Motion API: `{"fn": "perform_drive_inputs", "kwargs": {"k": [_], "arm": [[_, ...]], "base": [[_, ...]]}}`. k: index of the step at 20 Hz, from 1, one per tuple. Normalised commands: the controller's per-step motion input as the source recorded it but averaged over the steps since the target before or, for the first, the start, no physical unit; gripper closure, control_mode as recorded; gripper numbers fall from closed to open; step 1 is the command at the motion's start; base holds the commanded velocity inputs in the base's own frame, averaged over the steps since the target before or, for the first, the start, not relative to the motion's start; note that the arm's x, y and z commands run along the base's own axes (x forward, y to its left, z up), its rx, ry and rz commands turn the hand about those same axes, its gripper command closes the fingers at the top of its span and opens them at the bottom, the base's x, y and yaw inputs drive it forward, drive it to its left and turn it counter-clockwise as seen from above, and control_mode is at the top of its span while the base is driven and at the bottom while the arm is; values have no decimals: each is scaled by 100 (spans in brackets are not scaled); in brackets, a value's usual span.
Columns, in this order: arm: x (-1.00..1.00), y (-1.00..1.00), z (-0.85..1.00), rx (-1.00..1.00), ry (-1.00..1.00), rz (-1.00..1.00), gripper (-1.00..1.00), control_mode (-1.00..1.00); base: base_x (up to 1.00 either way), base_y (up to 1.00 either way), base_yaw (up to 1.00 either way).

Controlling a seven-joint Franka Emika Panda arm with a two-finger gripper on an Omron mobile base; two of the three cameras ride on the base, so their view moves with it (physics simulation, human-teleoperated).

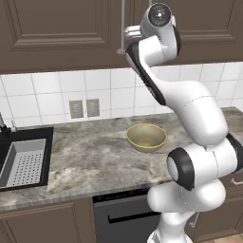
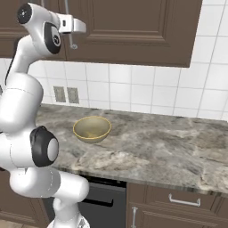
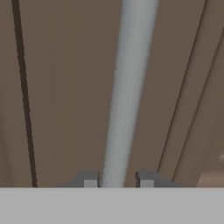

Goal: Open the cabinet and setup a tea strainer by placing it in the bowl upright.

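Hand view: the silver handle (image 3: 127,92) of the cabinet (image 3: 61,87) runs straight up between the two fingertips (image 3: 90,180), one tip close on each side, with the door panel right behind it. The tips stand close to the bar, but whether they clamp it I cannot tell. The bar's long axis is vertical and the hand (image 3: 118,181) straddles it crosswise, so the coming pull should come straight out from the door, toward the robot. In the left base view the bowl (image 1: 146,136) sits on the table (image 1: 90,156), below the hand (image 1: 127,35) and slightly right. The doors are shut.
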Motion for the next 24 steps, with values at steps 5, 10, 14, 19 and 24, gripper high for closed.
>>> {"fn": "perform_drive_inputs", "kwargs": {"k": [5,10,14,19,24], "arm": [[16,26,-20,-20,0,-10,100,-100],[29,12,-17,-8,0,-16,100,-100],[11,-16,-5,4,-3,-2,100,-100],[-1,-21,0,23,-9,0,100,-100],[-31,-9,0,23,-6,0,100,-100]], "base": [[0,0,0],[0,0,0],[0,0,0],[0,0,0],[0,0,0]]}}
